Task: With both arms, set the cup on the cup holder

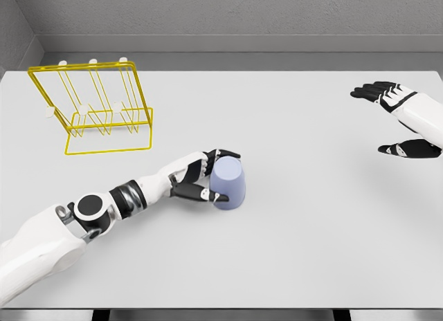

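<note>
Grey walls close in behind our pale desk [291, 266], which fills most of the head view. Near its middle, a little toward our left, the lavender cup [228, 183] stands upside down on the surface, base up. Our left hand [202, 177] reaches in from the lower left and wraps it: the fingers [223, 154] curl over the top edge while the thumb presses low on the near side, so the cup is grasped from its left. The yellow wire cup holder [97, 106] stands at the far left of the desk, well apart from the cup, with 3 white-tipped pegs along its top. Our right hand [405, 120] hovers at the right edge, fingers spread and holding nothing.
</note>
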`<state>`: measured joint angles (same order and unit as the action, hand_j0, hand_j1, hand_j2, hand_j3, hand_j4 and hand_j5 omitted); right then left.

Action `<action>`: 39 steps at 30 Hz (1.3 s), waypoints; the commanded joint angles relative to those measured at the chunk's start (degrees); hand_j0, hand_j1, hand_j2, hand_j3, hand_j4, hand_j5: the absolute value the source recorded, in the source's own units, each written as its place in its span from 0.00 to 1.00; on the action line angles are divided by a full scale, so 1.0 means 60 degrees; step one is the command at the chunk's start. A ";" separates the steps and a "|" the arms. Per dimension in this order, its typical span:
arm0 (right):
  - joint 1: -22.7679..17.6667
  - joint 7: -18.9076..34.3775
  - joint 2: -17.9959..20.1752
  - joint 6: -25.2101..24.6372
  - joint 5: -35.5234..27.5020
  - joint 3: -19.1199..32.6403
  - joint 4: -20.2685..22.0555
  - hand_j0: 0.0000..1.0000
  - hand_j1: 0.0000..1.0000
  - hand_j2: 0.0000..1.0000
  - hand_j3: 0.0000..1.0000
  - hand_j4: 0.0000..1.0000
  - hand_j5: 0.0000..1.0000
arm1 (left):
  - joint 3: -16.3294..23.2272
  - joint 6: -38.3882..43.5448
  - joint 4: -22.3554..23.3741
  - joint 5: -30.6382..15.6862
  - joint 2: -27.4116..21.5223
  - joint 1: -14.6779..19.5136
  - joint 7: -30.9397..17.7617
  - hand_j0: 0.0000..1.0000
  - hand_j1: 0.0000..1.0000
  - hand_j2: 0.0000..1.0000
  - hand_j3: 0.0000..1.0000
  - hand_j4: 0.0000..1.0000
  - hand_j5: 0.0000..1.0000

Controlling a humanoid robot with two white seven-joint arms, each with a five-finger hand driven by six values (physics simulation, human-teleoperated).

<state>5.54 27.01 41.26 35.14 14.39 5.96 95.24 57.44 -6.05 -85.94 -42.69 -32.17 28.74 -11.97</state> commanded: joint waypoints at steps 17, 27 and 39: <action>0.0000 -0.0005 0.0009 -0.0023 -0.0085 0.0003 0.0006 1.00 1.00 1.00 1.00 1.00 1.00 | -0.0008 -0.0061 -0.0911 -0.0078 -0.1083 0.0366 0.0207 0.60 0.60 0.60 0.60 0.60 0.60; 0.0000 -0.0005 0.0009 -0.0023 -0.0099 0.0003 0.0006 1.00 1.00 1.00 1.00 1.00 1.00 | -0.0023 -0.0076 -0.1658 -0.0107 -0.2373 0.0718 0.0222 0.61 0.61 0.61 0.61 0.61 0.61; -0.0015 -0.0005 0.0009 -0.0023 -0.0099 0.0003 -0.0009 1.00 1.00 1.00 1.00 1.00 1.00 | -0.0096 -0.0090 -0.2068 -0.0239 -0.3164 0.1230 0.0486 0.62 0.62 0.62 0.62 0.62 0.62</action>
<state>5.45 27.01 41.26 35.14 14.26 5.97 95.22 57.03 -6.57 -98.11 -43.89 -50.32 36.47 -9.19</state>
